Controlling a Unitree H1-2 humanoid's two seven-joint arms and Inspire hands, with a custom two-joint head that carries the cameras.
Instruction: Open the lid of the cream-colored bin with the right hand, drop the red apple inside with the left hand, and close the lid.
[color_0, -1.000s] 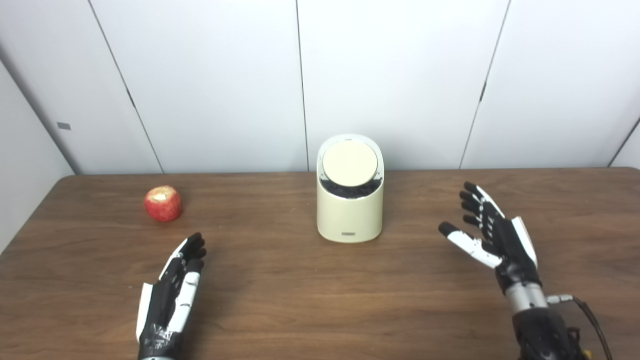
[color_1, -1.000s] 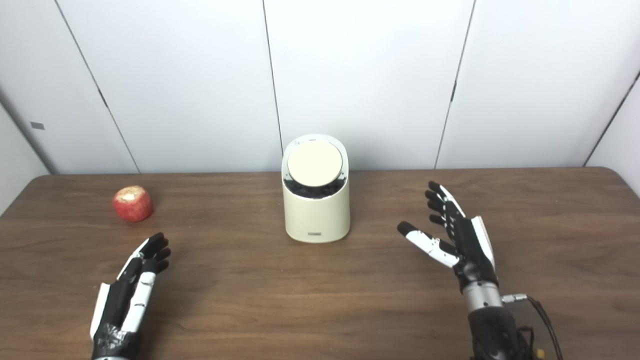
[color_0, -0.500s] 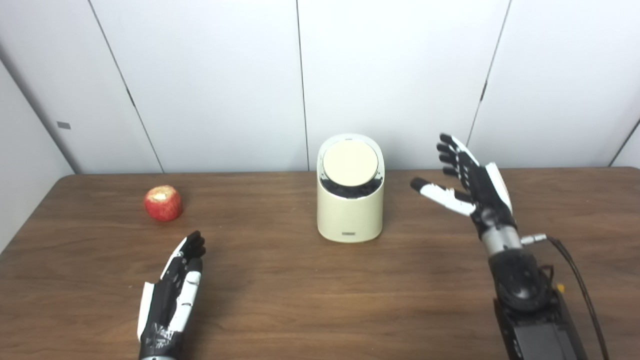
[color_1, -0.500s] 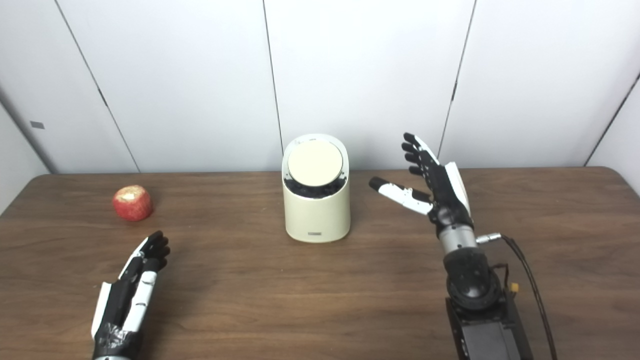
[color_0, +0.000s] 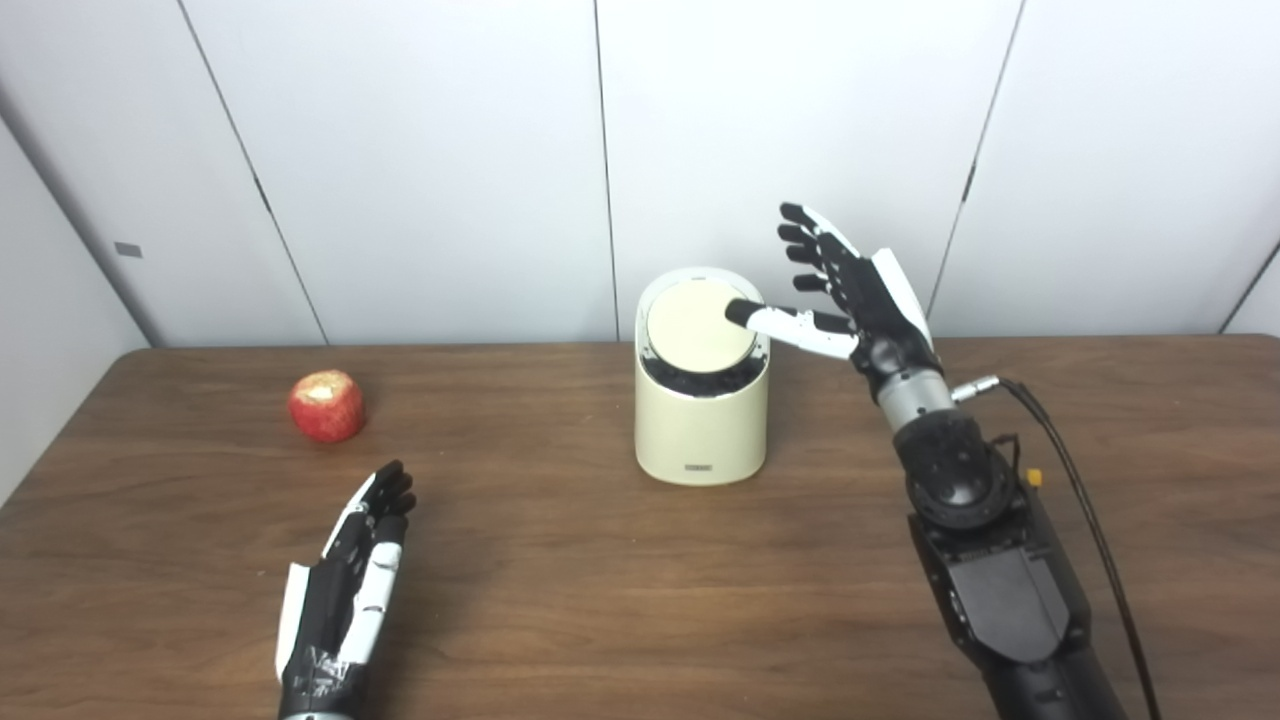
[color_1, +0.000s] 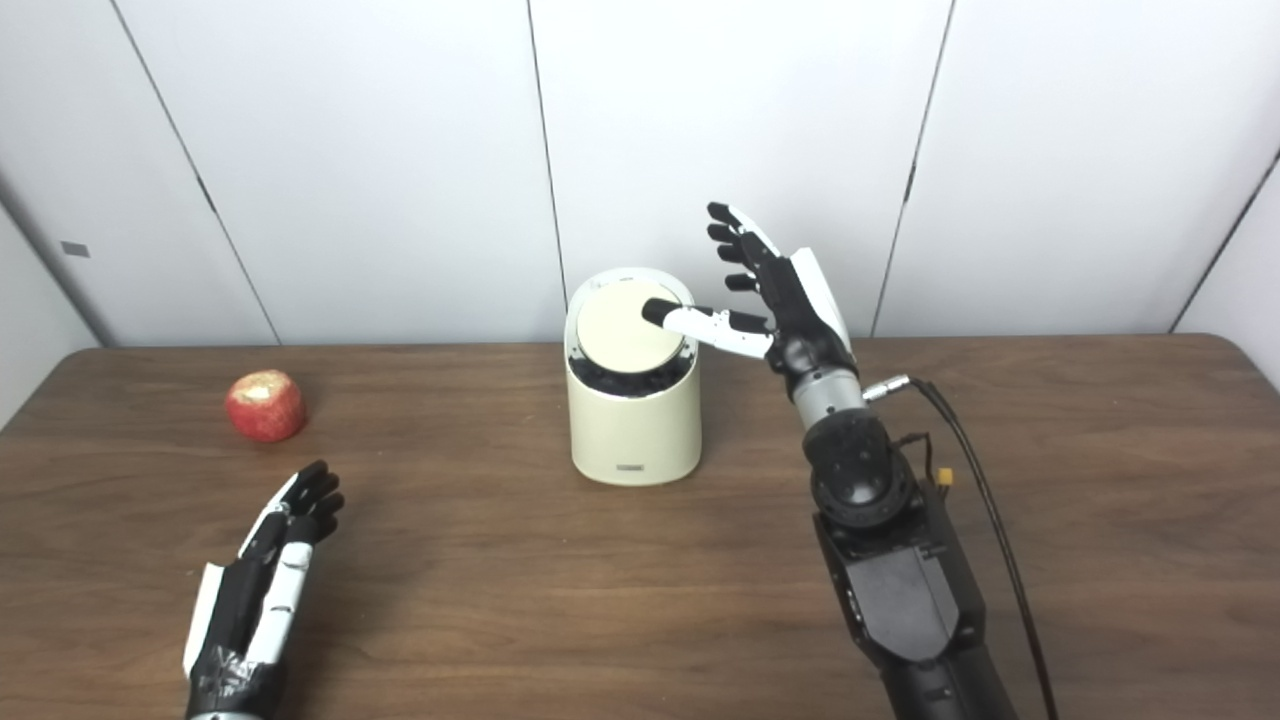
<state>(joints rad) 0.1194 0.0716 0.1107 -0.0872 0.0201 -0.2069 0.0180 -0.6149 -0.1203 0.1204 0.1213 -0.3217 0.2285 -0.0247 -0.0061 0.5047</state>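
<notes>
The right hand (color_0: 860, 295) was raised beside the bin (color_0: 700, 420), just off its upper right side, with the fingers (color_0: 810, 240) spread wide and pointing up and away toward the wall (color_0: 400, 150). Its thumb (color_0: 780, 320) reached out sideways to the left, and the dark tip lay over the right edge of the round lid (color_0: 697, 322); whether it was actually pressing on the lid or only hanging just above it, I could not tell. The hand held nothing. The lid sat tilted toward me in the bin's slanted top, with a dark gap showing below its lower edge. The bin itself stood upright on the worktop (color_0: 600, 600), below and to the left of the right hand, near the far edge by the wall.

The left hand (color_0: 345, 590) rested low over the near part of the worktop, well to the left of the bin, with its fingers straight, close together and pointing away. It was empty too. The apple (color_0: 326, 406) lay on the worktop beyond that hand and a little to its left, near but clear of the fingertips, and well apart from the bin. A black cable (color_0: 1080, 500) trailed from the right wrist down along the forearm.
</notes>
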